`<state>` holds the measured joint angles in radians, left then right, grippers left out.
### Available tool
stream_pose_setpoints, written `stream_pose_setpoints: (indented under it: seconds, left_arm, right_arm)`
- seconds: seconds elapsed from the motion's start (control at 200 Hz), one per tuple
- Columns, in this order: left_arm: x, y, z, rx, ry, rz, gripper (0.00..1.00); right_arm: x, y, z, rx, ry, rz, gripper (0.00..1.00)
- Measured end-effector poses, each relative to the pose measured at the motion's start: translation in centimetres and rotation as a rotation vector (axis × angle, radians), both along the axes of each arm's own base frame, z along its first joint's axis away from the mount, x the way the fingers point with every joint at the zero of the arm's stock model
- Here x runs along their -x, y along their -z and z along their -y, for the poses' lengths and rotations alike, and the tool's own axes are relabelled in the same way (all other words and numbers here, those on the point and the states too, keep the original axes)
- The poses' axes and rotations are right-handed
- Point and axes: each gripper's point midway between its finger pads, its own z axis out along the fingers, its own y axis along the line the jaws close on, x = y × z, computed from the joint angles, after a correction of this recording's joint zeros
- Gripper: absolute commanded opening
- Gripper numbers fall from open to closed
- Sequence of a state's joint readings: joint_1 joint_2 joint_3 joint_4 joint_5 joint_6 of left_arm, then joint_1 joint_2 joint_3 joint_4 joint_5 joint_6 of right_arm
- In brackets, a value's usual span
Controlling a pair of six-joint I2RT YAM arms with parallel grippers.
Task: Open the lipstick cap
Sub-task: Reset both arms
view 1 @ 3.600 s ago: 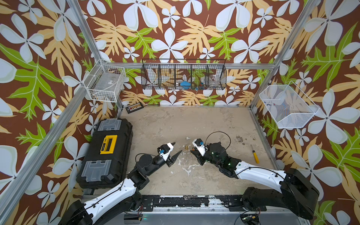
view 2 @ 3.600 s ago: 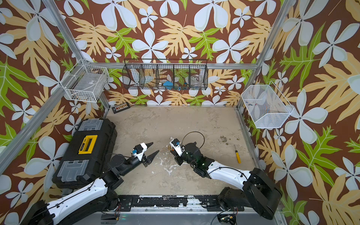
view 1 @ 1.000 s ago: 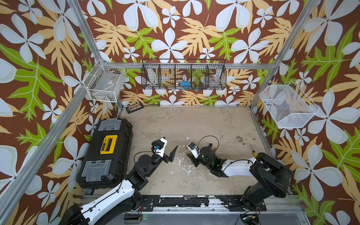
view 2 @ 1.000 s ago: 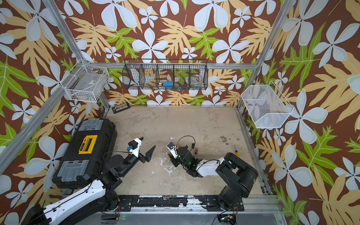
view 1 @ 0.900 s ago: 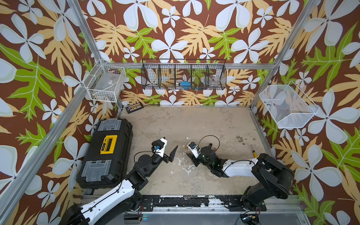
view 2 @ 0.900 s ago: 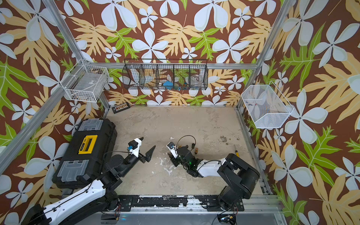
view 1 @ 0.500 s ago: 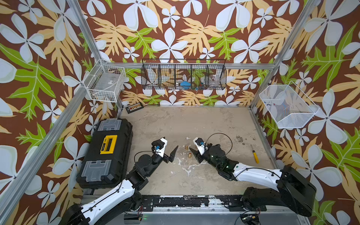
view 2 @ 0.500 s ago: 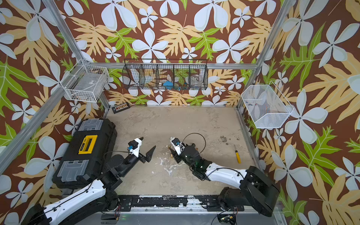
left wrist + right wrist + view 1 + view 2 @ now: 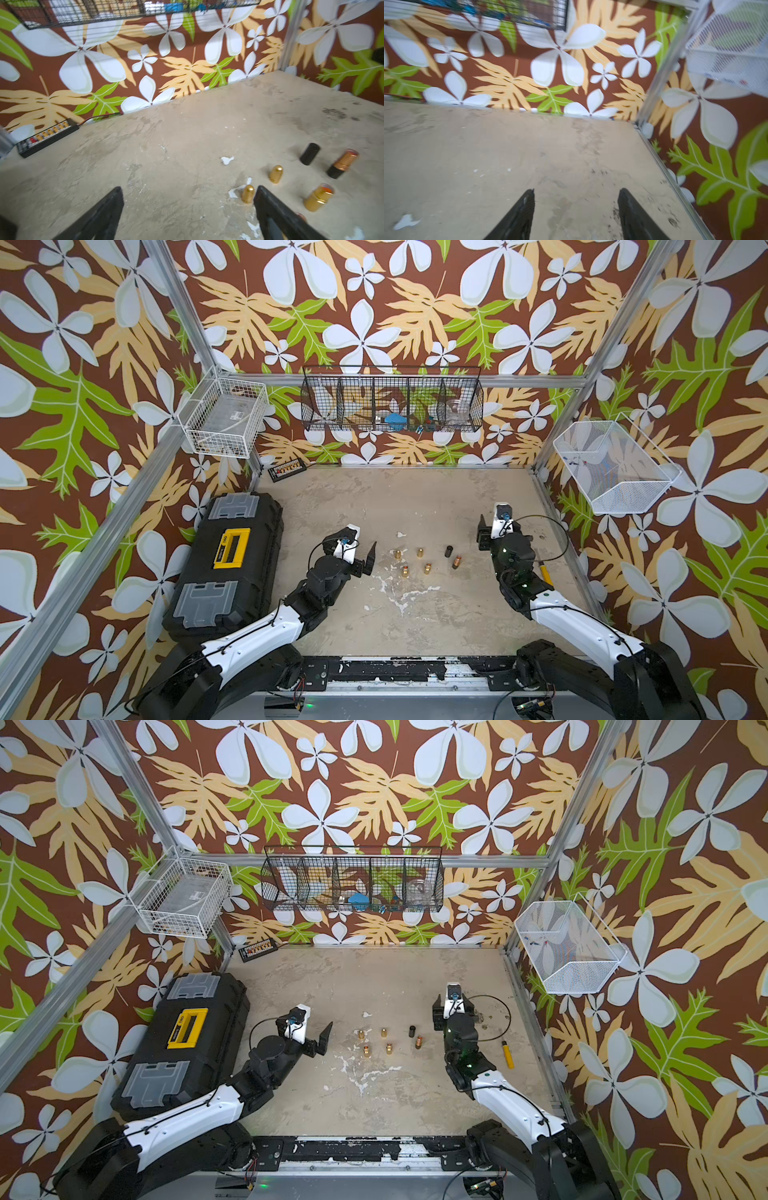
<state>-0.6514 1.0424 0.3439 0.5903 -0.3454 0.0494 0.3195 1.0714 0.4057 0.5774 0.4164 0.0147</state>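
The lipstick [image 9: 456, 561], a copper tube on a black base, stands on the table with its top bare; it also shows in the left wrist view as the lipstick [image 9: 342, 164]. Its black cap [image 9: 449, 551] stands apart, just behind it, and the cap [image 9: 309, 154] shows there too. My left gripper [image 9: 368, 558] is open, left of the group, nothing between its fingers [image 9: 270, 207]. My right gripper [image 9: 488, 527] is open and empty to the right of the lipstick, pointing at the back wall; in the right wrist view the gripper [image 9: 577, 195] has only bare table between its fingers.
Several small gold lipstick pieces [image 9: 420, 551] stand between my arms, one of them [image 9: 248, 194] close to my left finger. A black toolbox [image 9: 232, 564] fills the left side. A yellow screwdriver [image 9: 508, 1054] lies by the right edge. Wire baskets [image 9: 390, 404] hang on the walls.
My right gripper has left the middle of the table, moved right and back, and opened; the lipstick and black cap now stand free. The left jaws opened all the way.
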Motion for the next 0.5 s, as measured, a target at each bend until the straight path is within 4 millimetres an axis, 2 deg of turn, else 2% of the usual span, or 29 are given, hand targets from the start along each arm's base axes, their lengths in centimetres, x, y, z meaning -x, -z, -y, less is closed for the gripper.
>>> stream_pose_setpoints:
  seconds: [0.065,0.135,0.21,0.375,0.5]
  left_arm:
    - [-1.1,1.1,-1.5,-0.003,-0.066,-0.029,1.00]
    - [-2.5,2.2,-4.1,0.008,-0.164,-0.058,1.00]
    - [-3.7,2.3,-6.5,0.009,-0.254,-0.059,1.00]
    - [-5.0,2.7,-9.3,-0.050,-0.338,-0.034,1.00]
    - [-5.5,5.0,-12.1,-0.092,-0.422,-0.066,1.00]
  right_arm:
    - [0.5,2.5,2.0,-0.003,0.057,-0.046,0.69]
    - [1.2,5.2,3.6,-0.001,0.102,-0.101,0.69]
    - [1.6,7.2,4.6,0.006,0.132,-0.144,0.70]
    - [1.1,9.2,5.4,0.003,0.159,-0.172,0.71]
    - [-0.3,8.9,6.0,0.006,0.173,-0.156,0.70]
